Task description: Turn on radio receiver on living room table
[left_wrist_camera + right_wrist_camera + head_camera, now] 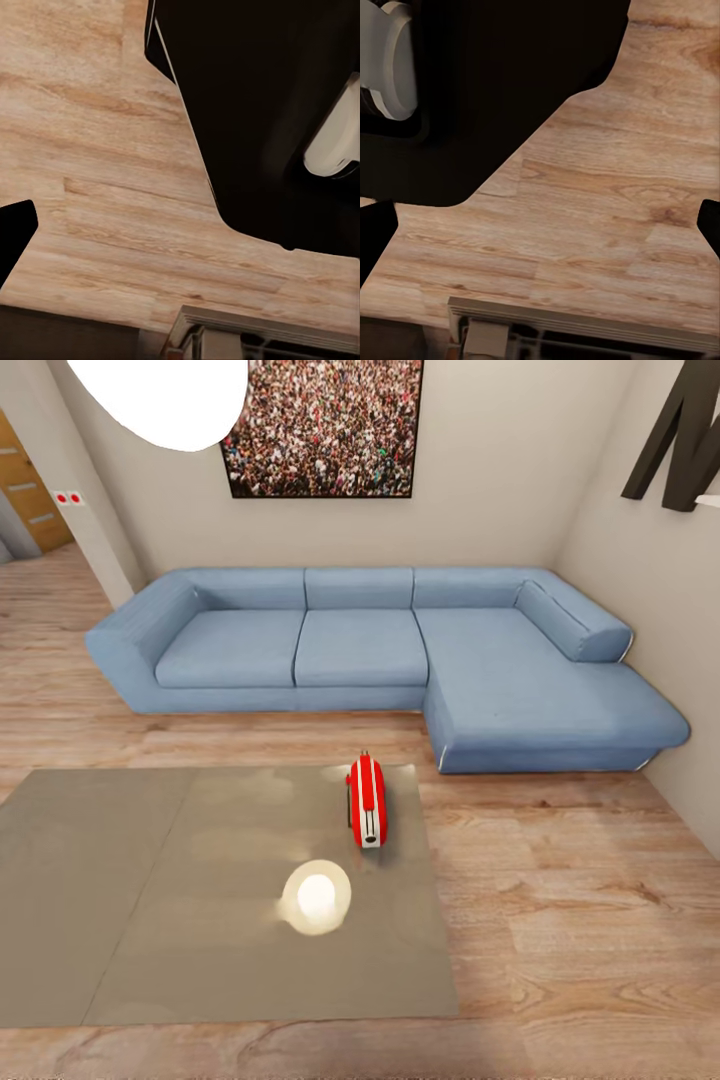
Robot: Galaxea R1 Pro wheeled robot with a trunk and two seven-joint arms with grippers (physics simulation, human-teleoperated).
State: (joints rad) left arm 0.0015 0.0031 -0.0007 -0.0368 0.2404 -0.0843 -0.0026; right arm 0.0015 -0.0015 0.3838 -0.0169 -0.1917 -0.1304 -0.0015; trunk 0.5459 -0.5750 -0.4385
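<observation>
- Radio receiver (366, 801): bright red, rounded, standing on its narrow edge with the white-striped edge uppermost and the silver end toward the camera.
- Position: on the table (120, 900), near its far right corner, at roughly 12 o'clock from the robot in the head view.
- Table top: glossy grey-brown, reflecting a round lamp glare (316, 897) at about 7 o'clock from the radio.
- Beyond the table: blue L-shaped sofa (380, 650) against the beige wall, crowd picture (325, 425) above it, black letter (680, 435) at 2 o'clock on the right wall.
- Floor: wood planks (580, 920) around the table.
- Left gripper: one dark fingertip (13, 234) at the frame edge over wood flooring; opening width cannot be told; nothing seen held.
- Right gripper (540, 229): two dark fingertips at opposite frame edges, spread wide, nothing between them but floor.
</observation>
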